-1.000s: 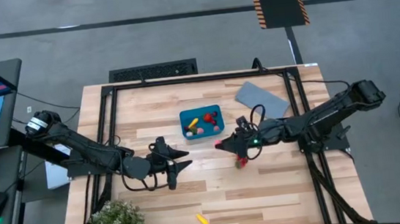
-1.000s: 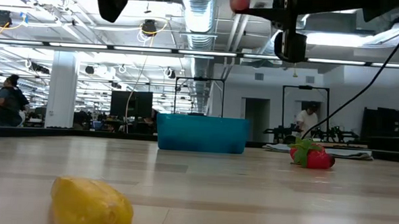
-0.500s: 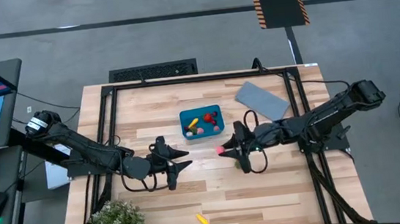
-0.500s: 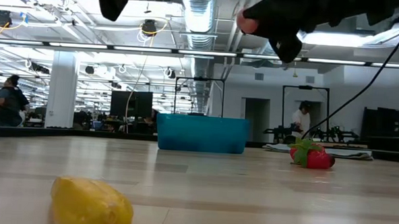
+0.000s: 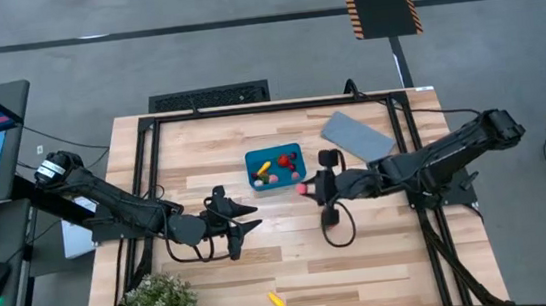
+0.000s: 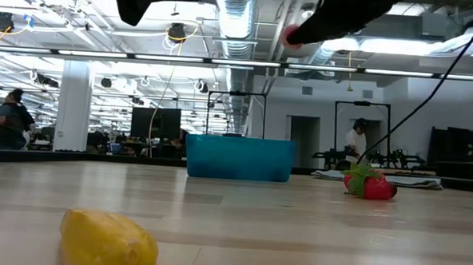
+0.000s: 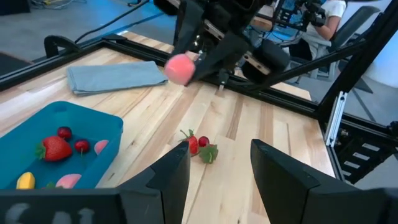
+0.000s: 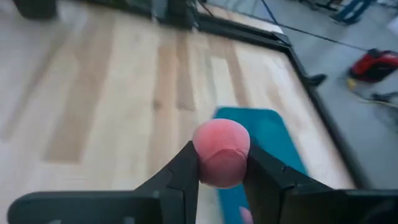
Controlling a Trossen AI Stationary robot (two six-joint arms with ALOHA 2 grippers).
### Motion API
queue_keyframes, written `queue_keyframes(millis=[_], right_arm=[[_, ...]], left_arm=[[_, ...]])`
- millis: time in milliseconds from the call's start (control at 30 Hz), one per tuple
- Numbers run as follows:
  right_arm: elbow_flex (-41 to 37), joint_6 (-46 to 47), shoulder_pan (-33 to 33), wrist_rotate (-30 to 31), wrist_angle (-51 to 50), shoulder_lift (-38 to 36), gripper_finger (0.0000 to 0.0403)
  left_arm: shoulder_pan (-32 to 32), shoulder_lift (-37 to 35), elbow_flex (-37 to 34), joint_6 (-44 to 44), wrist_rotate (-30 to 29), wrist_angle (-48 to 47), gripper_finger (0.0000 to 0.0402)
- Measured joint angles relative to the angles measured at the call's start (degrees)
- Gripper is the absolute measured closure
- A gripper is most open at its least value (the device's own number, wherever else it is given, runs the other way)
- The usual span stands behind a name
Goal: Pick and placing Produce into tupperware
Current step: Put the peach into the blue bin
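A pink fruit (image 8: 221,154) is clamped in the right gripper (image 5: 303,186) just beside the tupperware (image 5: 275,166), its contents blurred; the left gripper (image 7: 214,177) is held apart.

Overhead looks straight down; low level at tabletop; both share tupperware (image 5: 275,166).

open-plan lab (exposed ceiling ducts (image 6: 239,25))

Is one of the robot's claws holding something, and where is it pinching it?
Yes. The right claw pinches a round pink fruit by its two sides, up in the air near the teal tupperware. The left claw is open and holds nothing.
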Motion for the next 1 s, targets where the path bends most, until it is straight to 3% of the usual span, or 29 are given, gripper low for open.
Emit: queue_keyframes(millis=[300, 467, 633, 833, 1000], right_arm=[[5.3, -6.24, 1.67, 12.27, -12.81, 0.0, 0.0276], [7.04, -6.77, 0.96, 14.29, -16.36, 0.0, 0.0278], [7.88, -2.6, -3.4, 6.84, -14.48, 0.0, 0.0276], [11.29, 5.53, -11.16, -6.07, -15.76, 1.54, 0.0277], [14.45, 10.11, -17.07, -15.34, -16.58, 5.43, 0.0275]], left_arm=[[0.01, 0.0, 0.0, 0.65, 0.02, -0.36, 0.0242], [0.01, 0.0, 0.0, 1.27, 0.02, -0.51, 0.0242], [0.01, 0.0, 0.0, 1.67, -0.89, -0.04, 0.0242], [-0.29, -0.31, 0.0, 3.27, -7.97, 0.03, 0.0242], [-0.25, -2.4, 0.02, 3.59, -6.73, -0.01, 0.0242]])
